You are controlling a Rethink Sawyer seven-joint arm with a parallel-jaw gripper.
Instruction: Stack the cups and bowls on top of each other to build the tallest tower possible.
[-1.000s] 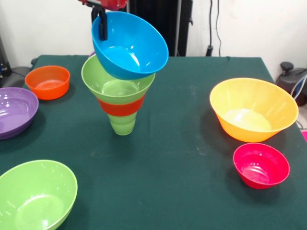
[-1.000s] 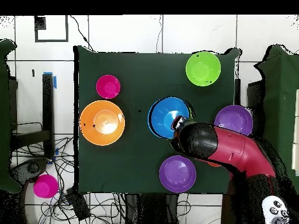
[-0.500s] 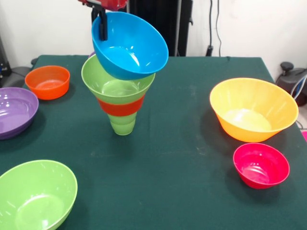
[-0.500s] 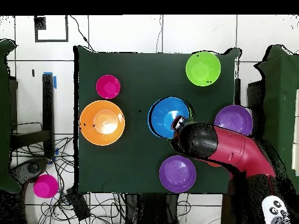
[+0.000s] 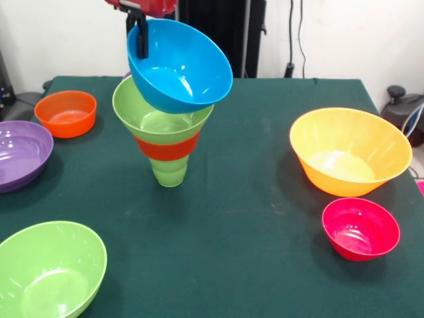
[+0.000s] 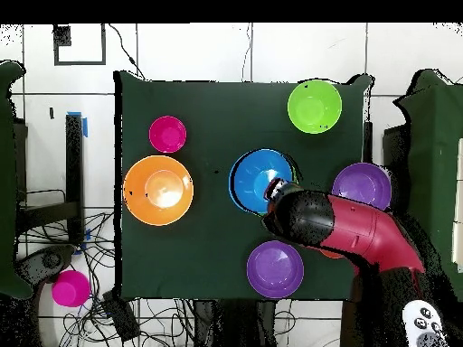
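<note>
pincer (image 5: 140, 41) clamps blue bowl (image 5: 182, 66) rim, bowl tilted | directly below it: tower (image 5: 163, 136), green bowl over orange-red band on light-green cup | large orange bowl (image 5: 350, 151) well apart

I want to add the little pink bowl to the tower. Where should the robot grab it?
Probably by its rim. The pink bowl sits upright and open, apart from the big orange bowl, so the end effector could come straight down and pinch the thin wall, one finger inside, one outside. It grips the blue bowl this way now. The side facing away from the orange bowl looks freest.
</note>
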